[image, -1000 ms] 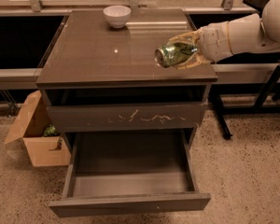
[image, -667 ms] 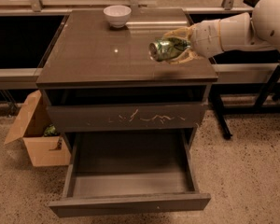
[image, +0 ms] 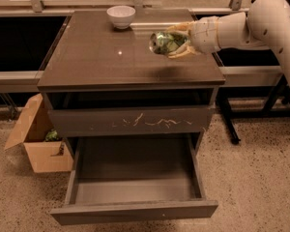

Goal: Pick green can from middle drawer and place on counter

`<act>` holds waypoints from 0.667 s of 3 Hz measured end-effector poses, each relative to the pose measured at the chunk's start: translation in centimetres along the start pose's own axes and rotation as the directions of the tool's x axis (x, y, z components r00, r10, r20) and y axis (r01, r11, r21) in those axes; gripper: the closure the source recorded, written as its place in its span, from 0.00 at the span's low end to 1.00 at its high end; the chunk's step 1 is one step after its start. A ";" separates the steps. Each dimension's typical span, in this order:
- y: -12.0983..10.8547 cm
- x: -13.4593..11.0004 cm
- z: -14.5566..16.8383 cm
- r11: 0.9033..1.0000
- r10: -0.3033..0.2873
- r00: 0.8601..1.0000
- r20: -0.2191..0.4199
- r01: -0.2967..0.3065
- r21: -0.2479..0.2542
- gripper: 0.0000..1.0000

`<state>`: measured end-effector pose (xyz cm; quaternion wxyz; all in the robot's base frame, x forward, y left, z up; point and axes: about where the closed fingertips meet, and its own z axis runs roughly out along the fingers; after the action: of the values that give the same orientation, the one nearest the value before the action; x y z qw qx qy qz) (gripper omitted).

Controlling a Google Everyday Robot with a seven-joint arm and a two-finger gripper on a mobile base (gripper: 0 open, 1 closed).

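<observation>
Camera view: my arm (image: pixel 241 25) enters from 2 o'clock and reaches over the tabletop (image: pixel 101 57). My fingers (image: pixel 182 53) sit toward the 3 o'clock side of the slab and pinch the green can (image: pixel 165 41), one finger above it and one below. The can lies on its side, with a silvery end turned toward 9 o'clock. It hangs above the glossy surface. A white bowl (image: pixel 121 16) stands upright near the 12 o'clock edge of the tabletop, well apart from the can. Below the slab is a closed drawer front with pale scratches (image: pixel 145 122). Beneath that, at 6 o'clock, the middle drawer (image: pixel 135 211) is pulled out, showing its smooth grey floor. An open cardboard box (image: pixel 41 153) rests on the floor at 8 o'clock, beside the cabinet.
</observation>
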<state>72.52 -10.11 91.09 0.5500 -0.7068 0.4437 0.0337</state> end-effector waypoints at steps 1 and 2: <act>-0.4 1.2 0.8 0.997 0.074 0.997 0.003 -0.074 0.005 1.00; -0.6 2.8 1.8 0.986 0.166 0.986 0.003 -0.166 -0.016 0.74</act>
<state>75.42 -10.29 89.29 0.5407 -0.6715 0.4996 0.0847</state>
